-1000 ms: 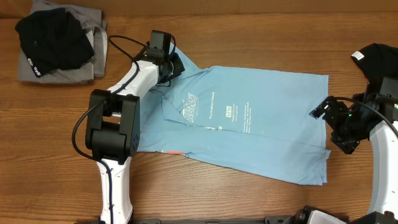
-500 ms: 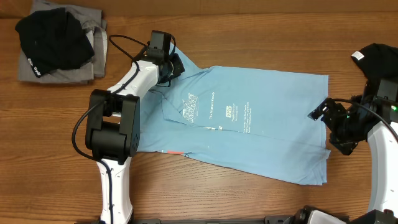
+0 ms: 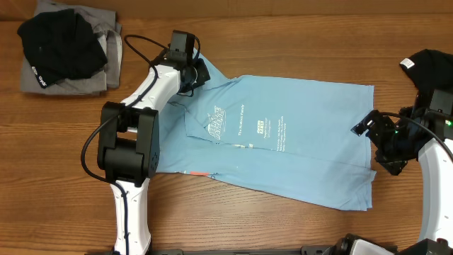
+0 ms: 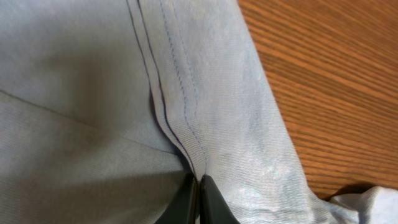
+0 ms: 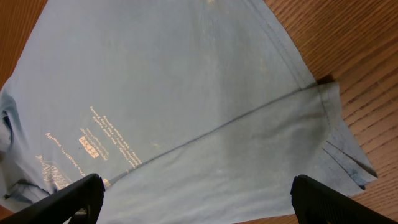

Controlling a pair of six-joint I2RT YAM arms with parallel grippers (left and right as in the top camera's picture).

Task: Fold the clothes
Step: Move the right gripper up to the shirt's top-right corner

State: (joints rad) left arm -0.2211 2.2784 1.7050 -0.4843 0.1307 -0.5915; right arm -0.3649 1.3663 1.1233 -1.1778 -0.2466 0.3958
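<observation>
Blue shirt fills the view, white print at 8 o'clock, bare table at 2 o'clock; right gripper spread wide, fingers at 7 and 5 o'clock

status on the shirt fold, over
Left gripper shut on a seam of the light-blue fabric T-shirt. Right gripper open over the shirt. Black and grey garment pile off in the corner, nothing blocking.

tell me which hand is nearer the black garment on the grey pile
Left. The left hand pinches the blue shirt near the black garment; the right hand hovers at the shirt's far edge.
</observation>
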